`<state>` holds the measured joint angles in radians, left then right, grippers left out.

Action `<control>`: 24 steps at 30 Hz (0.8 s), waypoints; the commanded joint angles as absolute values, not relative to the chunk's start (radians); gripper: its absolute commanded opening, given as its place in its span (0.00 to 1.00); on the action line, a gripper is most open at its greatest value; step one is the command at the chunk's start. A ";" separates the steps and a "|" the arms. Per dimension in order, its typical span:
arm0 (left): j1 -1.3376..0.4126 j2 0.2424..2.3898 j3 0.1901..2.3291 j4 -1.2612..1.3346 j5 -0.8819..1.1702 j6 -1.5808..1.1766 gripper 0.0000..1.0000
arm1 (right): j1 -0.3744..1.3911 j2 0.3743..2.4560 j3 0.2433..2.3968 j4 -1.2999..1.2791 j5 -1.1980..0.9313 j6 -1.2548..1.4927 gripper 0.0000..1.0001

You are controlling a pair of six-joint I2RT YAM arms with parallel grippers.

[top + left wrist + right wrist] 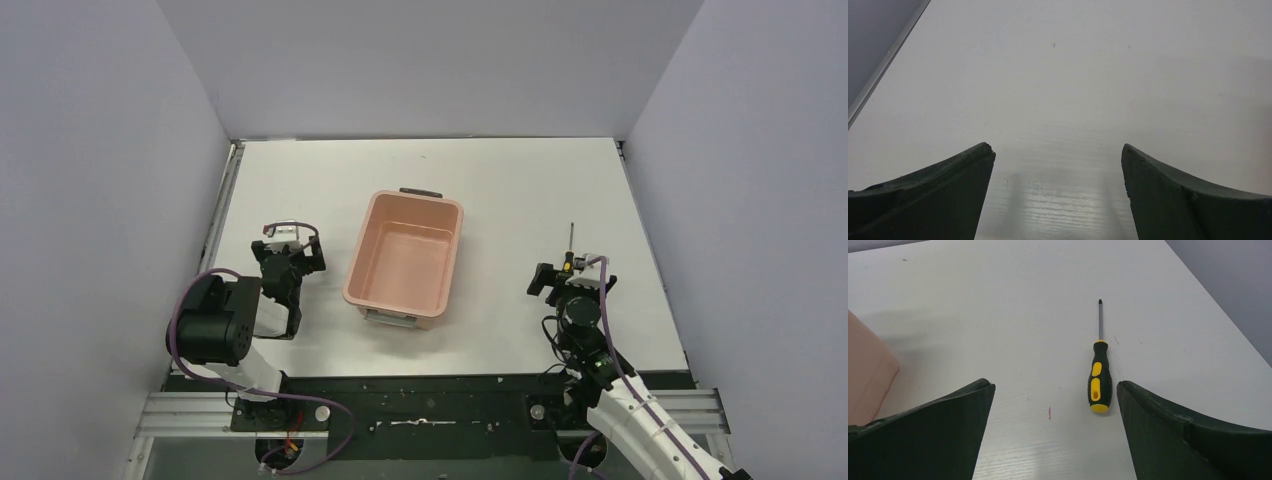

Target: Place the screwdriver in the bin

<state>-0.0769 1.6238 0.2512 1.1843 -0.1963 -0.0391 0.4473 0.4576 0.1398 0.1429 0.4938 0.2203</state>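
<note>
Yellow-and-black screwdriver (pixel 1099 371) flat on worktop (pixel 500 180), right of bin (pixel 405 265). Long axis straight ahead of right fingers (pixel 938 435), handle nearest, shaft away. Spread wide, empty. Left fingers (pixel 933 195) wide too, left of bin.

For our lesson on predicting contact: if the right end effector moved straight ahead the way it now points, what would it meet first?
Probably the screwdriver: its yellow-and-black handle lies just ahead of the open right end effector, somewhat off-centre. Depth is unclear.
</note>
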 commanded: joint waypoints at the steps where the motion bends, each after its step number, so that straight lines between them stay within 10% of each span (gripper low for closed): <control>1: -0.074 1.612 0.255 1.208 -0.184 -0.029 0.97 | 0.448 0.465 0.177 0.205 0.525 0.231 1.00; 11: -0.074 1.611 0.255 1.208 -0.184 -0.030 0.97 | 0.397 0.880 0.771 -0.195 0.641 0.204 1.00; 24: -0.074 1.610 0.255 1.210 -0.183 -0.030 0.97 | -0.077 1.640 1.241 -0.602 0.009 0.213 0.93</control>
<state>-0.0765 1.6238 0.2512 1.1843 -0.1963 -0.0387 -0.0628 1.5249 1.2591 -0.4652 0.1780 0.2272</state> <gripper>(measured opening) 0.974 0.962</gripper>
